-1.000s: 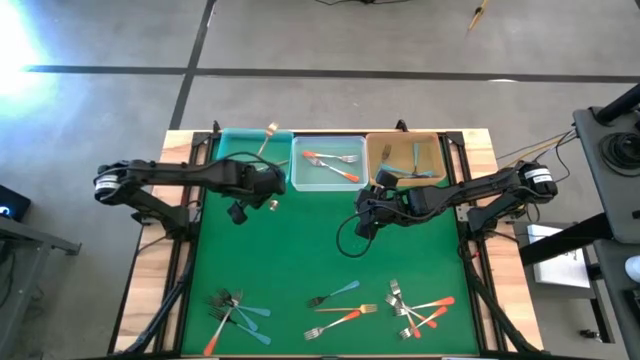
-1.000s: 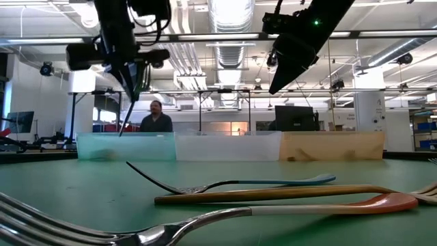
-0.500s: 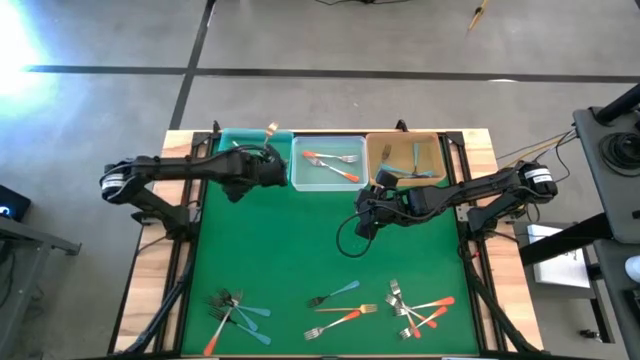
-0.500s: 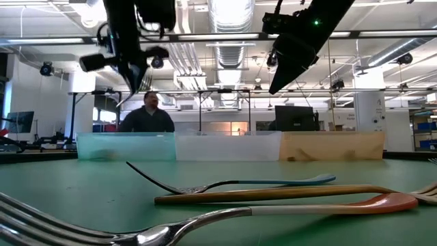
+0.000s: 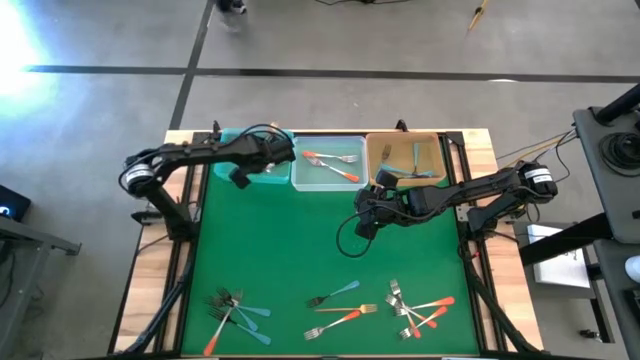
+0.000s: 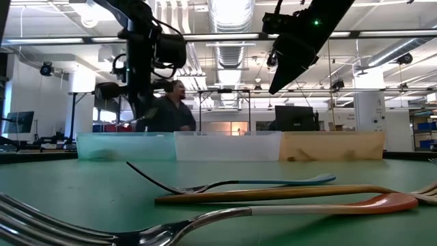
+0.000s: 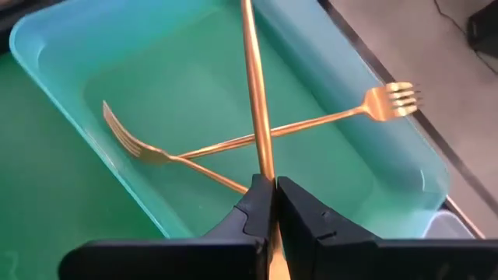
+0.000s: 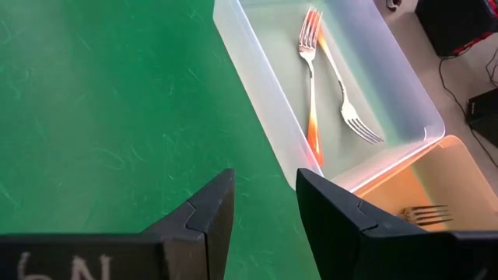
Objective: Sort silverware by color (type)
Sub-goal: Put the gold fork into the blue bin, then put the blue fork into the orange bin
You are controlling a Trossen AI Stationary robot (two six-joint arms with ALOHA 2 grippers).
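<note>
Over the teal bin: the left gripper [image 7: 268, 204] hangs above the teal bin [image 7: 70, 85] at the table's back left, fingers [image 7: 253, 214] pinched together on a gold fork [image 7: 255, 93] whose handle runs up between them.
Teal bin contents: two gold forks [image 7: 311, 123] lie crossed on its floor, one with its tines propped on the bin's rim.
Right gripper: the right gripper [image 8: 264, 202] hovers over the green mat [image 5: 290, 250] just in front of the clear bin [image 8: 272, 117], fingers parted and holding nothing.
Clear bin: two silver forks with orange-red handles [image 8: 311, 101] lie inside.
Tan bin: the tan bin [image 5: 405, 158], at the back right, holds a few forks [image 5: 415, 165]; their colours are hard to tell.
Near edge: loose forks [image 5: 420, 305] with teal, orange-red and gold handles lie in three clusters on the mat, well apart from both grippers.
Background: a person [image 6: 174, 109] shows behind the bins in the low view.
</note>
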